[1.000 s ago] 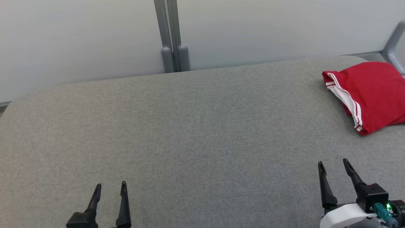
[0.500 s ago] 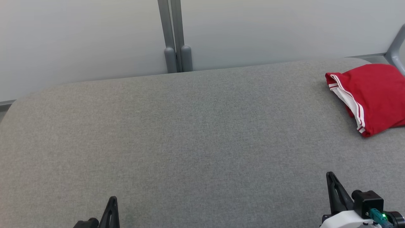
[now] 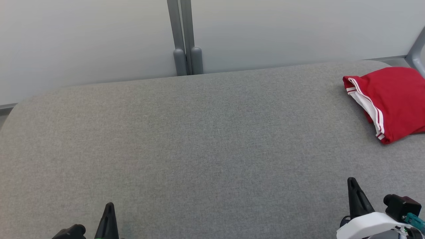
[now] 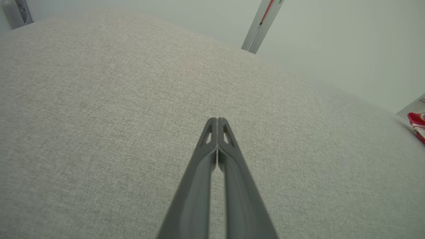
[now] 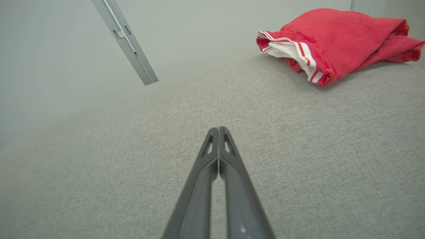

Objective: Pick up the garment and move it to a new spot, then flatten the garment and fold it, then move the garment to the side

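Red garment (image 3: 395, 99), folded bundle, lies at far right edge of grey desk (image 3: 199, 149); striped hem (image 3: 369, 107) runs near-to-far. Right fingers (image 3: 355, 196) pressed together, empty; garment ahead, slightly right. Left fingers (image 3: 108, 219) likewise together, empty, well apart from it. Right arm nearer for any reach.

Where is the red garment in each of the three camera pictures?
Head view: red garment at the far right, upper half, on the grey padded surface.
Left wrist view: a red sliver at the right edge, halfway down.
Right wrist view: upper right, large and bunched.
Shared landmark: the grey upright post by the wall: top centre, then top right of centre, then upper left.
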